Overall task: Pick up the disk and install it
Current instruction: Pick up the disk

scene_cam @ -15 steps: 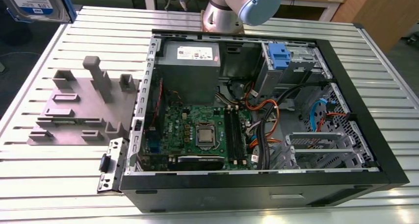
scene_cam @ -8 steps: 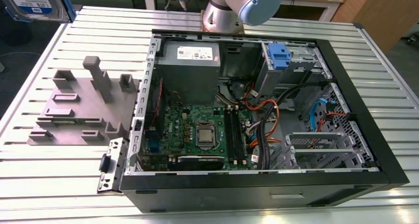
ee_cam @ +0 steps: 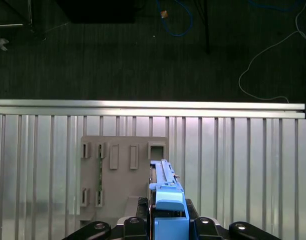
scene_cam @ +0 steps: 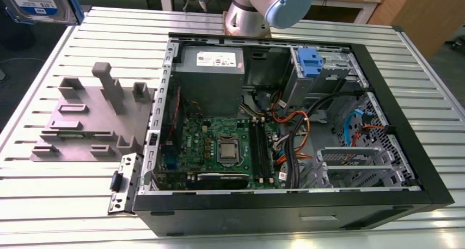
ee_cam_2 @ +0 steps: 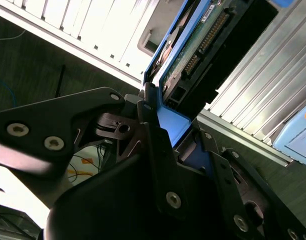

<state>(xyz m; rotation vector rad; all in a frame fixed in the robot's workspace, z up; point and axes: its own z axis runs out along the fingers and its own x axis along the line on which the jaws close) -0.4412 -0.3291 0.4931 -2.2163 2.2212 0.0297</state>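
Blue plastic rails frame the disk (ee_cam: pixel 164 192), which the gripper (ee_cam: pixel 168 231) grips edge-on, its black fingers (ee_cam: pixel 135 227) pressed against the rail on either side. In the second wrist view the disk (ee_cam_2: pixel 203 45) shows its underside, with a green circuit board and a row of connector pins, and the gripper (ee_cam_2: pixel 165 125) is clamped on the blue rail at its near end. In the exterior view the disk (scene_cam: pixel 40 4) hangs in the air at the upper corner on the exterior view's left, its silver face and white-and-blue label turned towards the camera, well apart from the computer case (scene_cam: pixel 291 208). That case lies open on the ribbed aluminium table (scene_cam: pixel 65 200), exposing a green motherboard (scene_cam: pixel 225 145), a grey power supply (scene_cam: pixel 210 77) with a white sticker, bundles of coloured cables (scene_cam: pixel 294 121), and a small upright blue clip (scene_cam: pixel 309 61) by the drive bay in the far corner. A grey fixture plate (scene_cam: pixel 87 123) with raised blocks and slots sits on the table just beside the case, on the exterior view's left. The arm (scene_cam: pixel 269 9) rises behind the case. In the first wrist view the fixture plate (ee_cam: pixel 124 175) lies below the held disk, and dark floor (ee_cam: pixel 118 60) lies beyond the table's edge.
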